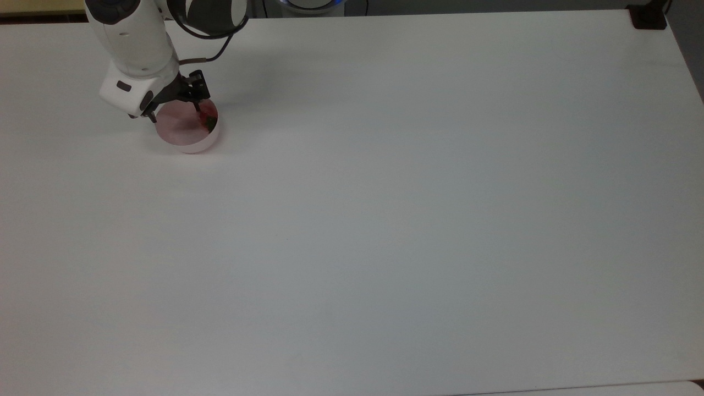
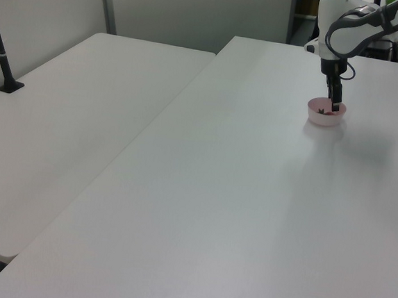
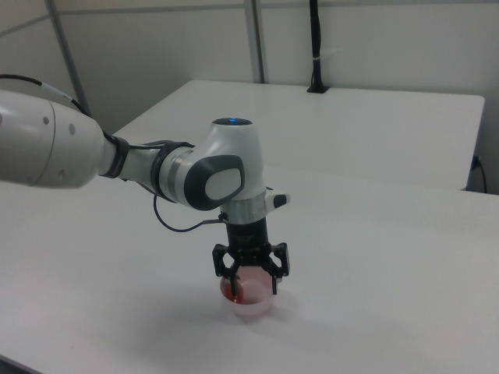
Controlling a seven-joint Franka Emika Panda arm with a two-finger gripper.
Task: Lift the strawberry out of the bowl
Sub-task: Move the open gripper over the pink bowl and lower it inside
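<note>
A small pale pink bowl (image 1: 190, 144) stands near the far left of the white table (image 1: 385, 220) in the top view. A red strawberry (image 1: 209, 117) with a dark green cap lies against the bowl's right inner wall. My gripper (image 1: 174, 113) hangs low over the bowl, pointing down and open, its black fingers spread about as wide as the bowl. One fingertip is close beside the strawberry. In the right view the gripper (image 3: 253, 287) straddles the bowl (image 3: 253, 305), with the strawberry (image 3: 228, 291) at the right view's left. The left view shows the gripper (image 2: 335, 105) dipping into the bowl (image 2: 323, 120).
The white arm (image 1: 137, 49) reaches in from the table's far edge in the top view. A black clamp (image 1: 648, 16) sits at the far right corner. A second white table (image 2: 68, 130) with a black post (image 2: 1, 55) adjoins in the left view.
</note>
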